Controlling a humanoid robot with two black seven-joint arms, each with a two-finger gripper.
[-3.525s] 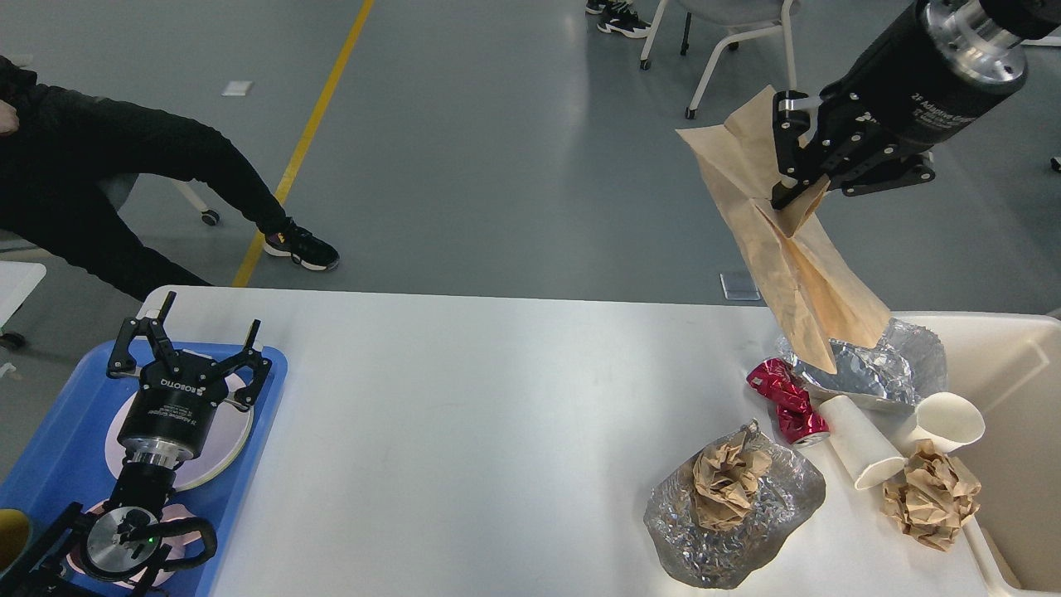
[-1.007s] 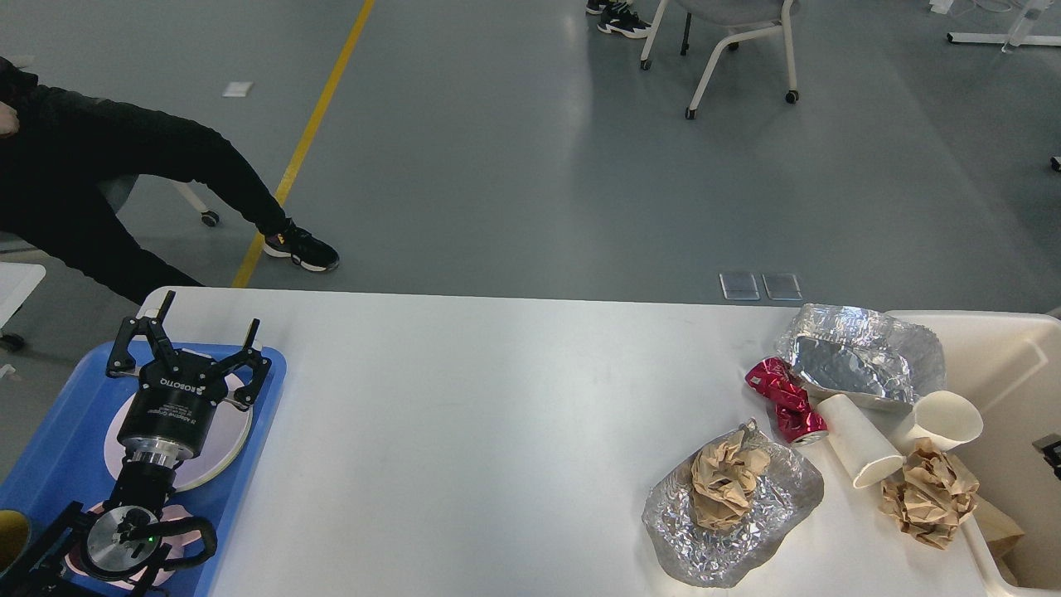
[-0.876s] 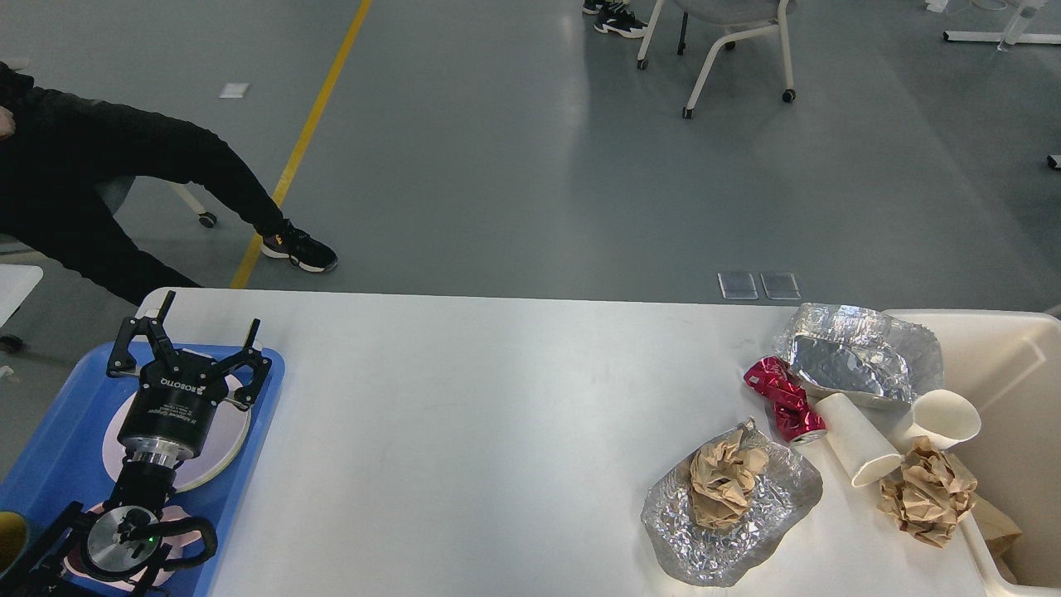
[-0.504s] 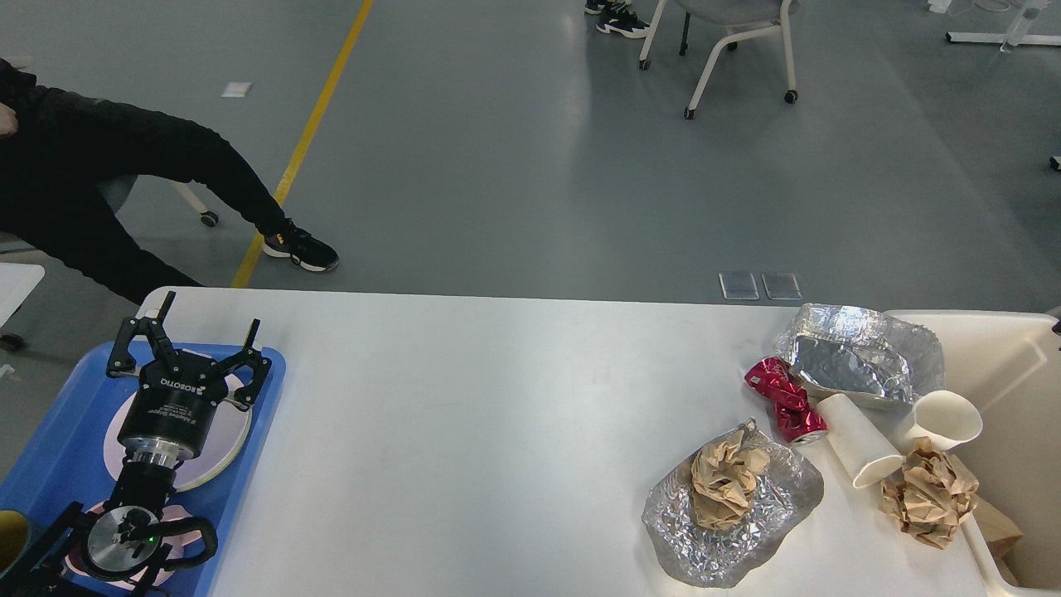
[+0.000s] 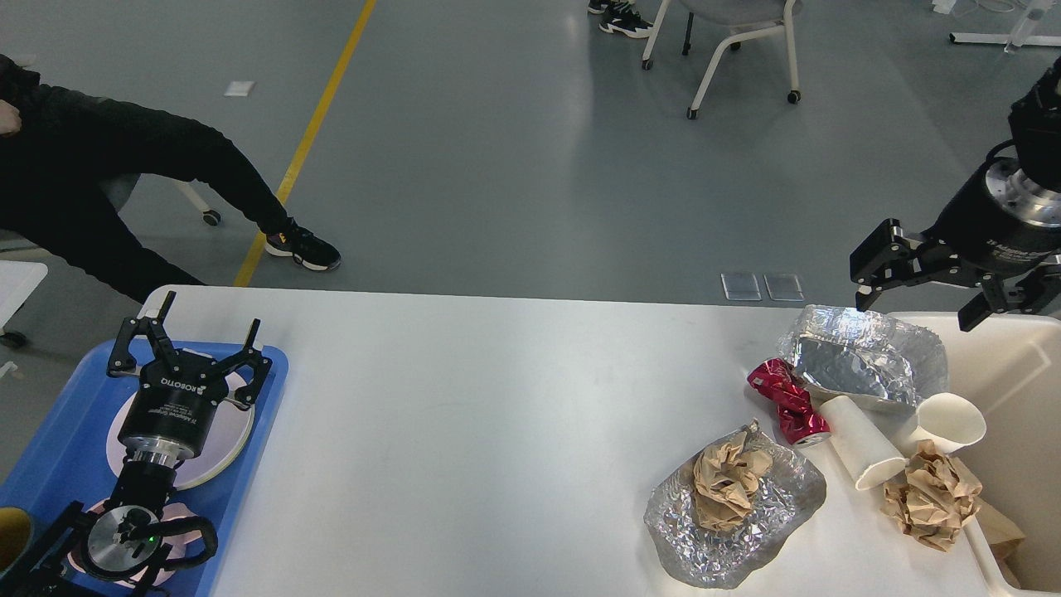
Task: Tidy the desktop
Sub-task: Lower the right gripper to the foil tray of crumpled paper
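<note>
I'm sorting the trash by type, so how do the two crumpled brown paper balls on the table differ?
The left paper ball sits inside a crumpled foil tray; the right paper ball lies directly on the desktop, against the beige bin. The right one is beside a white paper cup; the left one is not. Both are crumpled brown paper of similar size.

Bright, sharp, glare on desktop (image 5: 497, 398)

Single head view, looking forward and down from above the near edge of the desktop (image 5: 497, 398), close over it, floor (image 5: 514, 149) beyond filling the upper half
</note>
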